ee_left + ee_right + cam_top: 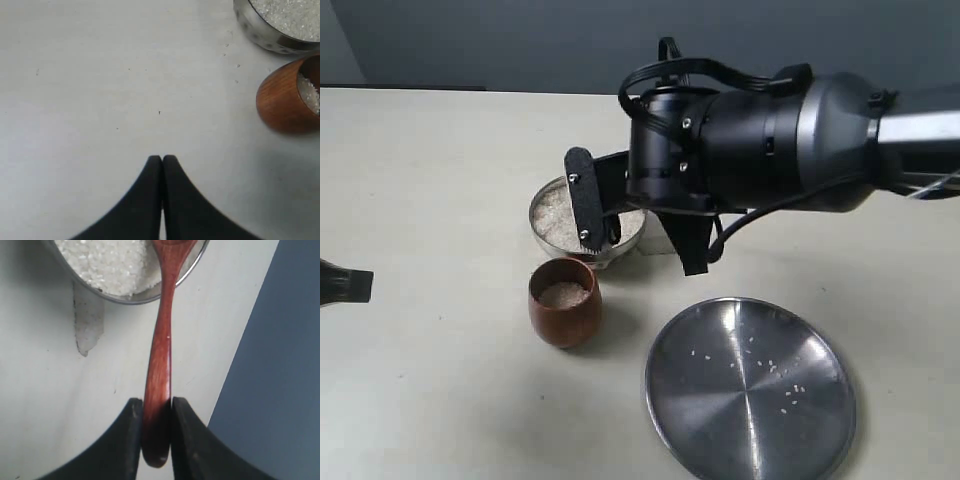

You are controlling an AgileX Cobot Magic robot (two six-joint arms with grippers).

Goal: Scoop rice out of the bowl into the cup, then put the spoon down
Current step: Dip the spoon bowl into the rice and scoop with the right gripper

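Pale counter (430,400). Cup (563,320) part-filled; right tool (156,409) clamps spoon (161,340) over bowl (135,299) of rice (105,265); left tool (162,160) pressed together, empty. Set-down pending.

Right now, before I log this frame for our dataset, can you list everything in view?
bowl: one, shiny steel, on the table just beyond the cup in the exterior view
rice: white, heaped in the bowl, some in the cup, loose grains on the plate
cup: one, reddish-brown wood, in front of the bowl
spoon: one, reddish-brown wood, head past the bowl's rim
plate: one, steel, right of the cup
table: one, pale
left gripper: black, shut and empty, over bare table left of the cup
right gripper: black, clamped on the spoon's handle
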